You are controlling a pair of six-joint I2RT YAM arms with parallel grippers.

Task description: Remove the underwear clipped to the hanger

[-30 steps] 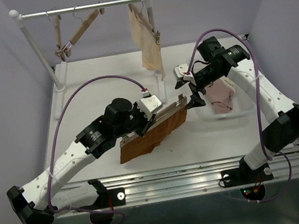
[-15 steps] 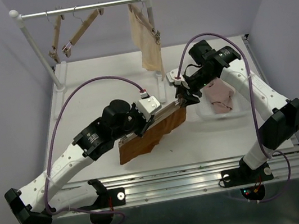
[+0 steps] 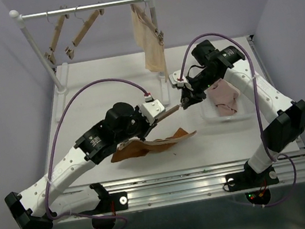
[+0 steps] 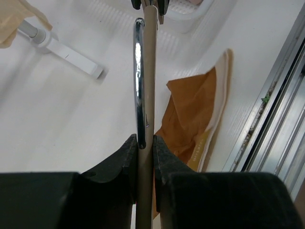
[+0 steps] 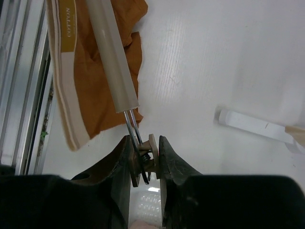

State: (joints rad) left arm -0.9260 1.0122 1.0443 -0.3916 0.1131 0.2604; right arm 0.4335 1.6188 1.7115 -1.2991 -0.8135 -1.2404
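Now the rust-brown underwear [image 3: 156,143] sags toward the table [image 3: 110,69], still attached to the left end of the hanger [image 3: 169,112]. From above, the left gripper [image 3: 155,123] and right gripper [image 3: 184,103] grasp the hanger between them, while the cream underwear [image 3: 150,45] hangs clipped at the rail [image 3: 83,8] and the pinkish-beige underwear [image 3: 224,97] sits in a clear tray [image 3: 245,112]. The left wrist view shows the left gripper [image 4: 144,143] clamped on the hanger [image 4: 150,57], with the rust-brown underwear [image 4: 195,119] below, its label unreadable. The right wrist view shows the right gripper [image 5: 144,148] pinching the clip [image 5: 151,152] at the end of the hanger [image 5: 112,62]; the waistband [image 5: 66,71] of the rust-brown underwear [image 5: 95,95] reads "COTTON".
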